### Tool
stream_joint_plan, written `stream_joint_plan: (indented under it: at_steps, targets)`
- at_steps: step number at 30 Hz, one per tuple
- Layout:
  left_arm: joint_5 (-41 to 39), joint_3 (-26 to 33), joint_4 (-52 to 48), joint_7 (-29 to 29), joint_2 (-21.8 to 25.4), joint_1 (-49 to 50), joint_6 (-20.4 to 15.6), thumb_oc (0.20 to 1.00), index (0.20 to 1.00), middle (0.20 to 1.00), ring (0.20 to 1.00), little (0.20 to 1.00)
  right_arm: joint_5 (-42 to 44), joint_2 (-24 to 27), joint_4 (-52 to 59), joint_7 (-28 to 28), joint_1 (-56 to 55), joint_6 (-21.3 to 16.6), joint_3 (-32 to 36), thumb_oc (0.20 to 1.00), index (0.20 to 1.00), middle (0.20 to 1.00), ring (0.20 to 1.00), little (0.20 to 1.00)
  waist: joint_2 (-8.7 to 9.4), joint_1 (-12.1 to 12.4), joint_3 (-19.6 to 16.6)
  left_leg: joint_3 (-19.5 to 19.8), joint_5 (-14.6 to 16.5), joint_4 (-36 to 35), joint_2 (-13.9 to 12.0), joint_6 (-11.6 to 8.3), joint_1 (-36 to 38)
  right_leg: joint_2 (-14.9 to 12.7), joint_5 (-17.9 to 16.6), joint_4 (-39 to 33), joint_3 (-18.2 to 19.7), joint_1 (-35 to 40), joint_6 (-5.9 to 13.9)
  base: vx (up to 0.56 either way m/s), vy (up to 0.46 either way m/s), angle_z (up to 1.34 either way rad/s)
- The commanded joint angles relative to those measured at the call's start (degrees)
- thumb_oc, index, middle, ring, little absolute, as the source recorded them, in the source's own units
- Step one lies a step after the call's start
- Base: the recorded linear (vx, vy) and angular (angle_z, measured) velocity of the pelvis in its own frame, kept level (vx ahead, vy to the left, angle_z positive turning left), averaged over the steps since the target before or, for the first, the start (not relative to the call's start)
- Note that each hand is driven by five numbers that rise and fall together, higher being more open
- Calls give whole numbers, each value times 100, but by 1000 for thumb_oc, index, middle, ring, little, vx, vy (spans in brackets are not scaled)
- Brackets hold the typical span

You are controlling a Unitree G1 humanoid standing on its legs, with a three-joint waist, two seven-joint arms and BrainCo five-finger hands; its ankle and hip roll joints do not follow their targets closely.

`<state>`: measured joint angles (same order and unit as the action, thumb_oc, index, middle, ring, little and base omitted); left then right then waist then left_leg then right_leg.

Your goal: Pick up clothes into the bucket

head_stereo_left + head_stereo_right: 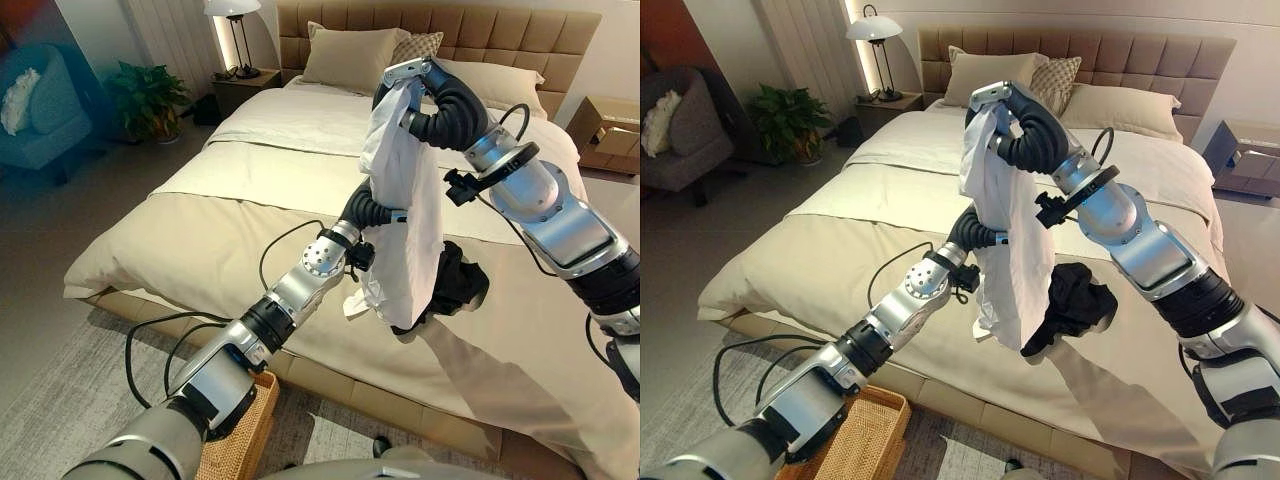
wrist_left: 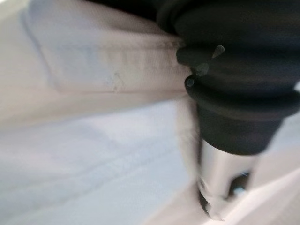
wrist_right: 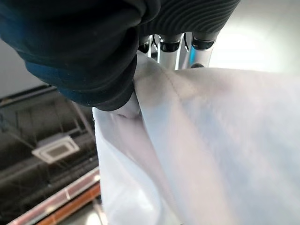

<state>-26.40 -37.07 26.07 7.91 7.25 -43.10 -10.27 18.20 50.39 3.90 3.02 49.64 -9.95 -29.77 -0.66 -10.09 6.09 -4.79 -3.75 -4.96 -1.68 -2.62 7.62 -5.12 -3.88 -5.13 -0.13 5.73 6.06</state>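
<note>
We hold the white shirt (image 1: 1005, 240) high, right hand (image 1: 992, 100) clenching its top so it clears the bed (image 1: 840, 250); left hand's (image 1: 975, 228) grip hidden, can't tell; basket (image 1: 855, 440) sits below.

Stood wide across the room: a large bed (image 1: 250, 240) under cream covers, backed by a tan tufted headboard (image 1: 500, 30) with beige pillows (image 1: 350, 55). Beside it, a dark wooden nightstand (image 1: 240, 88) bearing a lit white-shaded lamp (image 1: 232, 8). Farther left, a leafy green potted plant (image 1: 148, 95) and a blue upholstered armchair (image 1: 45, 110). Underfoot, grey carpet (image 1: 70, 390).
</note>
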Motion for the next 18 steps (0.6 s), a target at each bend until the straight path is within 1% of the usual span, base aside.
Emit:
stream_joint_plan:
  at_steps: [1, 5, 7, 8, 9, 13, 14, 15, 16, 17, 18]
  targets:
    - [-553, -177, 336, -80, -275, -641, -121, 200, 200, 200, 200, 200, 635, -144, 345, 117, 229, -463, 337, 200, 200, 200, 200, 200, 294, 224, -249, 207, 608, 662, 165, 93, -230, -250, 237, 573, -171, -171, 223, 0, 0, 0]
    - [-715, -43, 236, -25, -140, -650, -169, 200, 200, 200, 200, 200, 797, -216, 359, 115, 140, -459, 372, 200, 200, 200, 200, 200, 293, 227, -227, 185, 624, 679, 170, 103, -236, -248, 240, 597, -141, -203, 227, 0, 0, 0]
    - [-638, 56, 167, 22, 22, -707, -208, 200, 200, 200, 200, 200, 797, -225, 351, 135, 69, -465, 424, 200, 200, 200, 200, 200, 285, 230, -225, 171, 634, 685, 176, 105, -237, -246, 242, 598, -132, -206, 229, 0, 0, 0]
    - [-637, 55, 165, 23, 25, -705, -207, 200, 200, 200, 200, 200, 797, -227, 352, 135, 68, -464, 426, 200, 200, 200, 200, 200, 287, 230, -224, 170, 634, 686, 176, 105, -238, -246, 243, 599, -131, -207, 229, 0, 0, 0]
    - [-600, 190, 92, 68, 265, -754, -240, 200, 200, 200, 200, 200, 821, -208, 355, 143, -28, -463, 512, 200, 200, 200, 200, 200, 271, 230, -221, 161, 656, 715, 182, 112, -246, -249, 246, 609, -109, -221, 233, 0, 0, 0]
    - [-580, 460, -135, 181, 612, -819, -316, 200, 200, 200, 200, 200, 907, -259, 382, 123, -376, -463, 777, 200, 200, 200, 200, 200, 245, 248, -199, 155, 701, 793, 193, 119, -275, -254, 268, 645, -99, -234, 233, 4, -2, -1]
    - [-581, 456, -138, 182, 615, -817, -315, 200, 200, 200, 200, 200, 906, -260, 388, 122, -386, -460, 786, 200, 200, 200, 200, 200, 248, 250, -199, 155, 704, 797, 193, 119, -276, -254, 269, 646, -99, -234, 233, 0, 0, 0]
    - [-593, 570, -222, 221, 764, -863, -355, 200, 200, 200, 200, 200, 894, -266, 398, 117, -541, -434, 886, 247, 247, 247, 247, 247, 234, 254, -184, 170, 725, 838, 199, 123, -291, -258, 287, 665, -94, -238, 230, 0, 0, 0]
    - [-610, 640, -268, 241, 864, -880, -369, 200, 200, 200, 200, 200, 925, -302, 390, 136, -677, -423, 973, 736, 736, 736, 736, 736, 231, 254, -179, 169, 742, 862, 204, 125, -300, -262, 291, 676, -93, -243, 231, 0, 0, 0]
    - [-610, 639, -268, 241, 864, -879, -369, 200, 200, 200, 200, 200, 925, -302, 391, 136, -679, -423, 974, 843, 843, 843, 843, 843, 232, 255, -180, 169, 742, 863, 204, 125, -300, -262, 292, 676, -93, -244, 231, 0, 0, 0]
    - [-615, 702, -273, 270, 940, -906, -383, 200, 200, 200, 200, 200, 908, -342, 388, 143, -768, -411, 1039, 1000, 1000, 1000, 1000, 1000, 217, 250, -170, 172, 749, 876, 210, 128, -306, -259, 298, 685, -79, -248, 230, 0, 0, 0]
